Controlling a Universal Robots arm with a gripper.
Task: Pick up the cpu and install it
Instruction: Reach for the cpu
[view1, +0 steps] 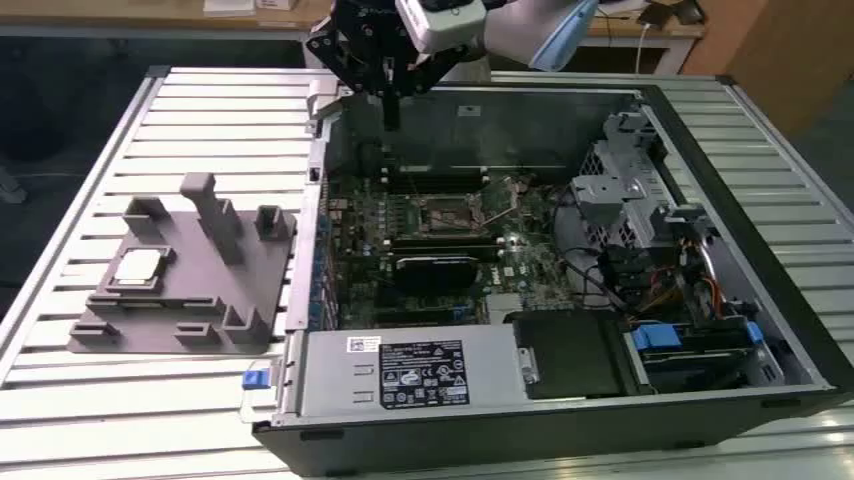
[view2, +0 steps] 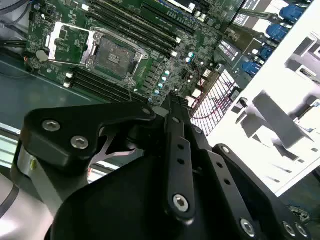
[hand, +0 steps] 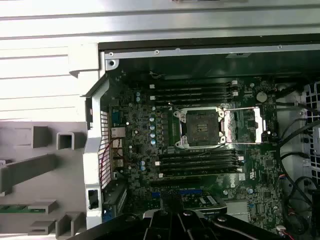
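Silvery cpu (view1: 138, 267) lies on the grey fixture (view1: 187, 300), well apart from the gripper (view1: 391, 125). Seen in the exterior view, it is at 8 o'clock from that gripper, which is closed and empty.

cpu (view1: 139, 266): 1 | grey fixture block (view1: 160, 312): 1 | open computer case (view1: 561, 442): 1 | black socket frame (hand: 201, 129): 1 | robot arm (view1: 527, 35): 1

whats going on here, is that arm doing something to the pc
A robot arm holds its gripper over the far edge of the open computer case, fingers closed on nothing. The cpu lies on the grey fixture block to the exterior view's left of the case, not yet picked up. On the motherboard, the socket is bare, with its cover plate flipped open beside it.
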